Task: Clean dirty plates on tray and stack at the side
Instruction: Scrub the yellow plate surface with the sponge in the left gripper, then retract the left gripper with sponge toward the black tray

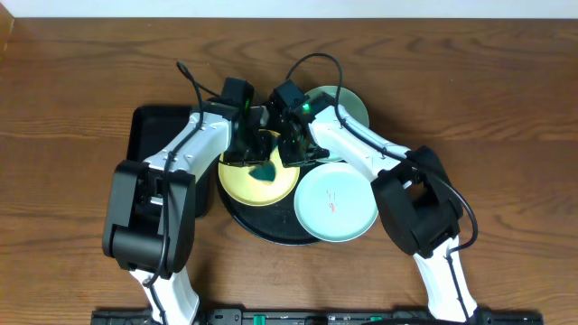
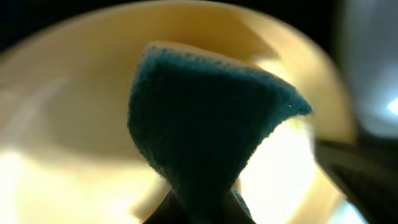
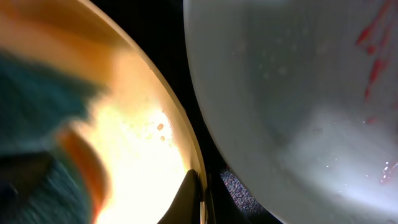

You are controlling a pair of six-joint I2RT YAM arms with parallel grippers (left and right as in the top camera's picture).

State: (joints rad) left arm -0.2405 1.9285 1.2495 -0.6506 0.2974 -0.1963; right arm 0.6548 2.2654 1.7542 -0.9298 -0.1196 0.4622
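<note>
Left hand is clamped narrowly on a teal sponge, which is held over the yellow plate. One finger of the right hand is seen at that plate's rim; that hand is shut. Beside the yellow plate, a light blue plate with red smudges is set on the round tray. At the tray's back right, a pale green plate is partly hidden.
</note>
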